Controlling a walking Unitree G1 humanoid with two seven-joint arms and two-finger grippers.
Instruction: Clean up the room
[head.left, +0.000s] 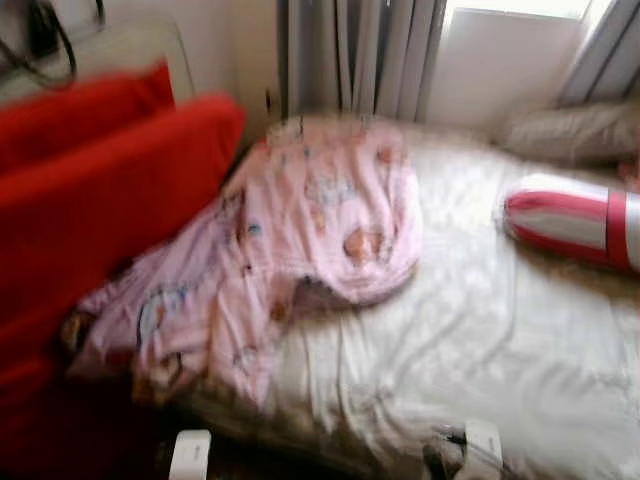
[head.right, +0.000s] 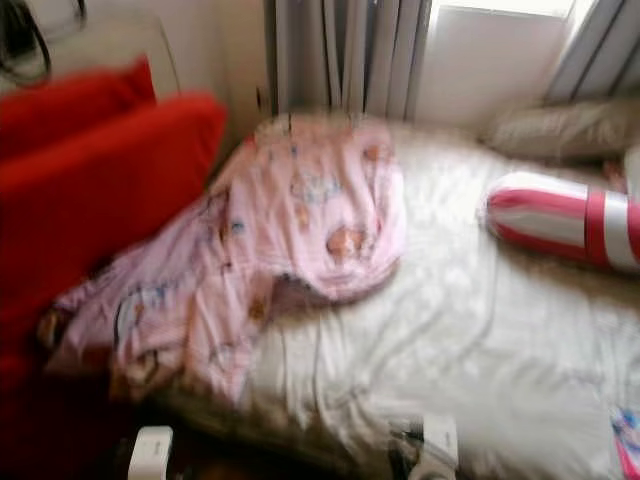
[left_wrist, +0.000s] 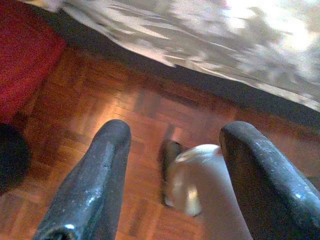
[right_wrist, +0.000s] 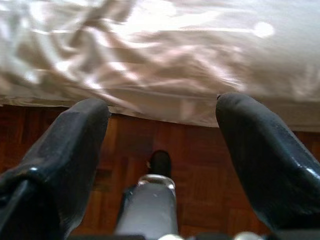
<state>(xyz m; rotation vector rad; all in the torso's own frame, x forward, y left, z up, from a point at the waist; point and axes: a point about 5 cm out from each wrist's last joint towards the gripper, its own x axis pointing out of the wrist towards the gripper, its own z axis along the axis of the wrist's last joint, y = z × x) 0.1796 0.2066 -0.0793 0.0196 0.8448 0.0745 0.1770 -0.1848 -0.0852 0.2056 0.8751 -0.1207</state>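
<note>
A: How far along is the robot with the room?

B: Barely begun, by the look of it. The bed (head.left: 520, 340) is the thing to steer by. A pink printed blanket (head.left: 300, 240) lies crumpled over the bed's left half and spills off its edge toward the red sofa (head.left: 90, 220) just beside the bed. Nothing about it looks folded or straightened.

A: Anything else left lying on the bed?

B: A red-and-white striped bolster (head.left: 570, 225) rests on the sheet, well apart from the blanket, and a beige pillow (head.left: 575, 132) sits at the bed's far end under the window. The sheet itself is rumpled. The head views are blurred, so smaller clutter is hard to make out.

A: And the claws?

B: Both are released and hold nothing. The left gripper (left_wrist: 175, 175) hangs over the wooden floor (left_wrist: 100, 95) just short of the bed's edge, fingers spread. The right gripper (right_wrist: 162, 150) is likewise spread, over the floor with the bed's sheet hanging right ahead of it.

A: So what remains?

B: Practically everything, one would judge: the blanket wants gathering and the bedding wants tidying.
</note>
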